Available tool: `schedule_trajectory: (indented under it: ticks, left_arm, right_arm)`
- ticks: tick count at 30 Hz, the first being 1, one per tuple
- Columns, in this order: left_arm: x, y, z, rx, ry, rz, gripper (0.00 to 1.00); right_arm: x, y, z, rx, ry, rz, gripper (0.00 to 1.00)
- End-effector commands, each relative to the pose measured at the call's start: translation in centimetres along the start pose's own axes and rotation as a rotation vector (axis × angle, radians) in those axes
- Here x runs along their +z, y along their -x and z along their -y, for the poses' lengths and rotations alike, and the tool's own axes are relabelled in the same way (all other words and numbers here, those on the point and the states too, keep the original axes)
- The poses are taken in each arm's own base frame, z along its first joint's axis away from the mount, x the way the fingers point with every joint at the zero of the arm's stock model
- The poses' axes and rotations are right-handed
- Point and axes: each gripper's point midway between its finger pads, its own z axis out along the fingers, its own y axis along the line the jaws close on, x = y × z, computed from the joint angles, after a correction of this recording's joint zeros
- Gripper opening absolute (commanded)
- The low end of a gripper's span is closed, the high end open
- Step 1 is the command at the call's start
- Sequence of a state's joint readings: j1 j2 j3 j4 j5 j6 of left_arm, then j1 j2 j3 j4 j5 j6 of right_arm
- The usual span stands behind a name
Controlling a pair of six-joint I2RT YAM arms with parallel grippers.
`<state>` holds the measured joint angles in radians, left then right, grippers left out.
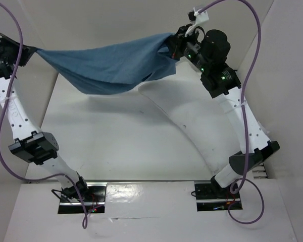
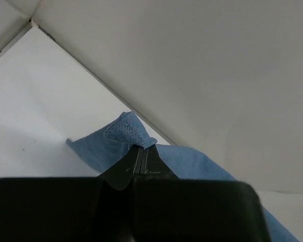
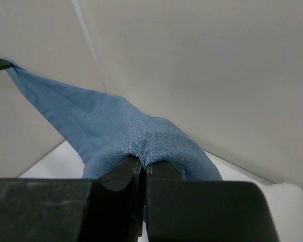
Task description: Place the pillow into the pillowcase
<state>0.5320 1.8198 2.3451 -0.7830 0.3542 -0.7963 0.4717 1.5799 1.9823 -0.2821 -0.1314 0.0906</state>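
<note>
Across the surface (image 1: 101, 146), the pillow (image 1: 186, 120) lies to the right, partly under my right arm and apart from both tools. Above it the pillowcase (image 1: 111, 65) hangs in the air, slung between the arms and sagging in the middle. My left tool (image 2: 141, 151) is clamped on one corner and my right tool (image 3: 144, 164) pinches the opposite end. I judge we're at the spreading step; next I must find the mouth and open it toward the pillow.

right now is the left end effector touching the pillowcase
Touching. The left wrist view shows the left end effector closed on a bunched corner of the pillowcase, with the cloth pinched between its tips.
</note>
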Motion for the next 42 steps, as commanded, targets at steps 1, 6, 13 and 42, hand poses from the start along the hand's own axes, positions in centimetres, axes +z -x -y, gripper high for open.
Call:
schedule_trajectory:
  ticks: [1, 6, 13, 42]
  left_arm:
    - [-5.6, 3.5, 2.5, 0.006, -0.089, 0.139, 0.0]
    - [-8.2, 1.6, -1.6, -0.011, 0.065, 0.143, 0.0]
    - [-9.6, -7.6, -10.5, -0.047, 0.274, 0.062, 0.89]
    - [3.3, -35.2, -19.9, 0.431, 0.595, -0.737, 0.96]
  right_arm:
    - [-4.0, 7.1, -3.4, -0.01, 0.114, 0.186, 0.0]
    - [-6.7, -1.4, -6.2, 0.081, 0.231, -0.018, 0.0]
    - [-12.6, -19.8, -9.2, 0.269, 0.26, -0.502, 0.3]
    - [-9.3, -31.9, -1.8, 0.231, -0.279, -0.904, 0.9]
